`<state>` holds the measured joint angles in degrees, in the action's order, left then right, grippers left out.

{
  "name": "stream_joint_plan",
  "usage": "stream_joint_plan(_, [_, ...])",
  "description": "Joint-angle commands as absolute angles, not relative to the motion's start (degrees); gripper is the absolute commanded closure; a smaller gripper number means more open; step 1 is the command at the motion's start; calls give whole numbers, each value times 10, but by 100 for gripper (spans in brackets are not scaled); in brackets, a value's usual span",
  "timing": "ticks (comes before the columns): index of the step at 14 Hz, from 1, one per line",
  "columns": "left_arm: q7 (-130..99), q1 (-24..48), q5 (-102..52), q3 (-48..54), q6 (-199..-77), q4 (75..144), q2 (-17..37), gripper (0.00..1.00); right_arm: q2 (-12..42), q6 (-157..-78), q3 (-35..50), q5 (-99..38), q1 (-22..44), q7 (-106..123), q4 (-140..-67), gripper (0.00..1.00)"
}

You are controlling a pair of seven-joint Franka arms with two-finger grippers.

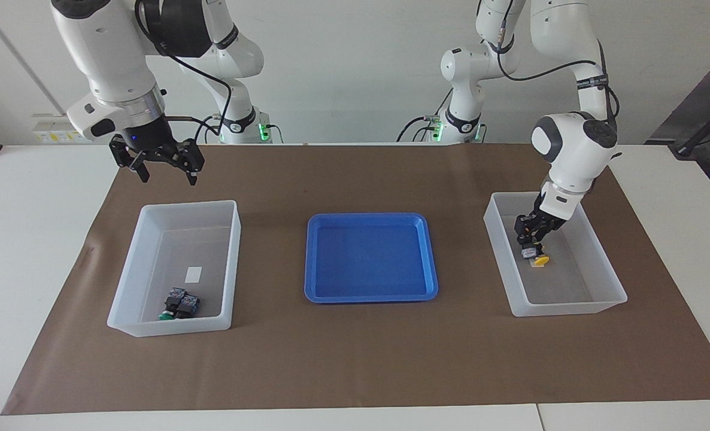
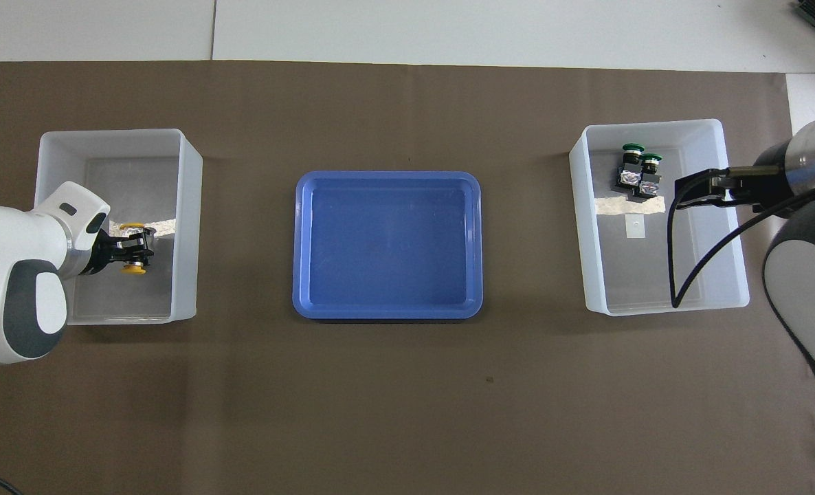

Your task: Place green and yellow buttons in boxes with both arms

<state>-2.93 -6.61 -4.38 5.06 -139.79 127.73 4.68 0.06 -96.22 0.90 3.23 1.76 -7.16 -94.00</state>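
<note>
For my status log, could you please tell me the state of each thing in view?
Right gripper: open, empty, high over the mat.
Left gripper: low inside the left arm's box, at the yellow buttons.
Green buttons: two, side by side in the right arm's box.
Tray: empty.

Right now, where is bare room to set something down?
Blue tray: bare. Box under the raised right gripper: free except green buttons at its end farther from the robots. Crowded: the other box, left gripper among yellow buttons.
</note>
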Motion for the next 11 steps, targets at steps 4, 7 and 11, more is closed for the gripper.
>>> stream_joint_plan(4, [-11, -64, -45, 51, -1235, 1123, 49, 0, -5, -954, 12, 28, 7, -55, -947, 0])
stream_joint_plan(7, [22, -61, -40, 54, -1166, 1065, 50, 0, -12, -965, 12, 28, 10, -60, -965, 0])
stream_joint_plan(11, [47, -46, 12, 58, -1062, 1001, 40, 0, -13, -965, 12, 28, 11, -62, -965, 0])
